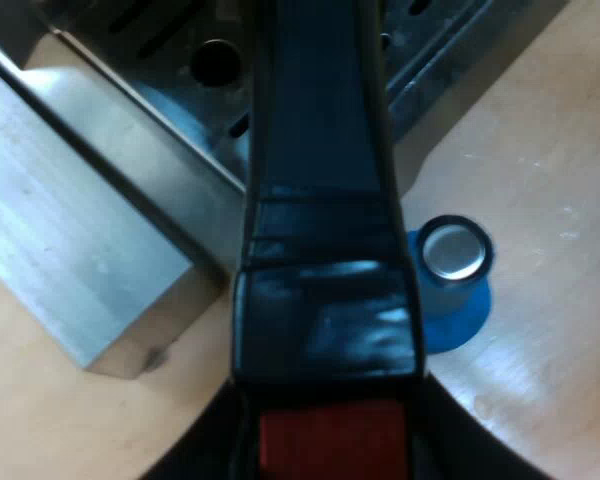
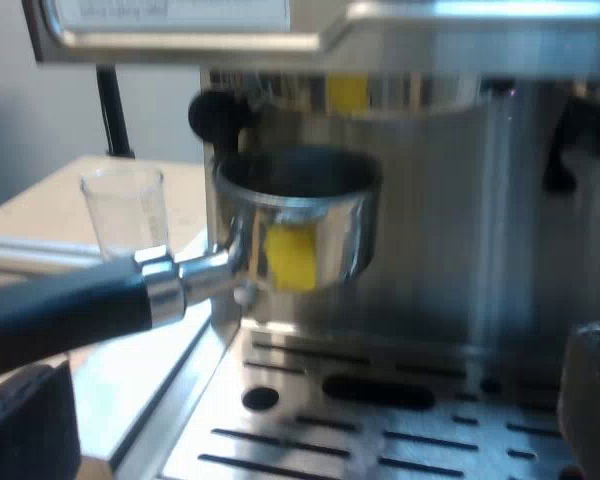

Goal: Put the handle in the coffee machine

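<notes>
The holder's dark handle (image 1: pixel 320 200) runs away from the camera, its red end (image 1: pixel 330 440) nearest. My left gripper (image 1: pixel 330 455) is shut on it near that red end, with dark fingers (image 1: pixel 480 440) showing at either side. In the right wrist view the holder's metal basket (image 2: pixel 300 225) hangs just under the espresso machine's (image 2: pixel 450 230) brew head, above the slotted drip tray (image 2: pixel 380 420). Its handle (image 2: pixel 70 305) sticks out sideways. My right gripper (image 2: pixel 310 420) is open over the drip tray, a little short of the basket, with nothing between its fingers.
A blue tamper (image 1: pixel 452 262) with a metal face stands on the wooden table (image 1: pixel 550 180) beside the drip tray's corner (image 1: pixel 450 50). A measuring glass (image 2: pixel 125 210) stands on the table beyond the handle. The machine's steel base (image 1: pixel 80 220) lies alongside the handle.
</notes>
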